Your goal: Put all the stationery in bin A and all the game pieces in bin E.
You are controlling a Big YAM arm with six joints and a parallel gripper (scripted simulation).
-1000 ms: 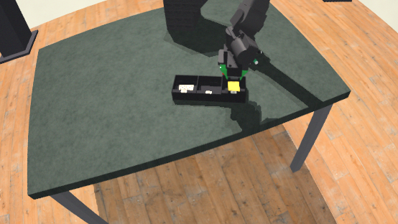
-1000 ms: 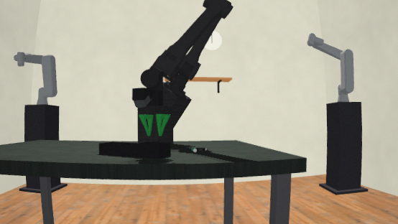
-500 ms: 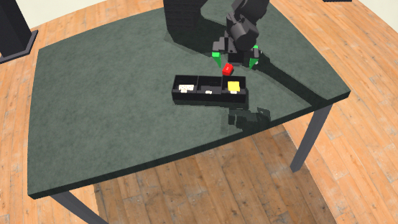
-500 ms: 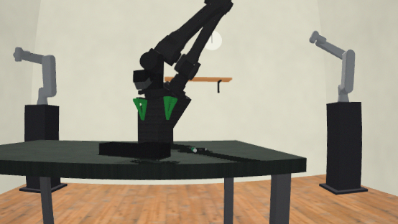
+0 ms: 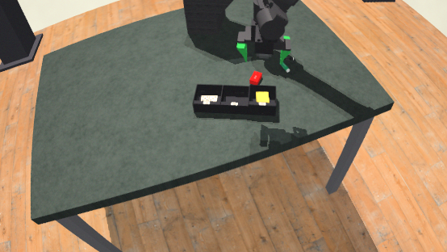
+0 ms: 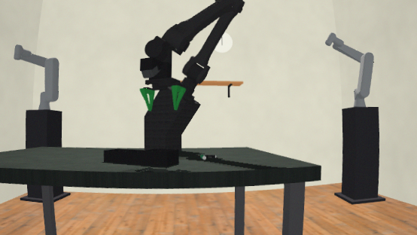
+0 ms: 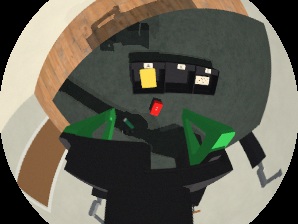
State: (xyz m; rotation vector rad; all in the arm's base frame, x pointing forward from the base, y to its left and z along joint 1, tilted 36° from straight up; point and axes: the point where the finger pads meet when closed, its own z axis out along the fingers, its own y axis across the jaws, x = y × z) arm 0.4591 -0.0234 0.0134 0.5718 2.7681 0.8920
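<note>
Ahead-right of the gripper (image 5: 264, 61) (image 6: 162, 109) (image 7: 149, 110), the dotted tile (image 5: 209, 98) (image 7: 202, 80) lay binned; ahead, the yellow pad (image 5: 262, 97) (image 7: 148, 78) did too. The hand was released, holding nothing. Below-left lay the green stick (image 5: 285, 67) (image 6: 203, 157) (image 7: 128, 123), not next: it was to stay on the table, the arm only keeping clear.

The gripper (image 5: 264, 61) (image 6: 163, 110) (image 7: 148, 112) has been opened wide, lifted, and drawn back from the right-hand compartment toward the table's far side.
</note>
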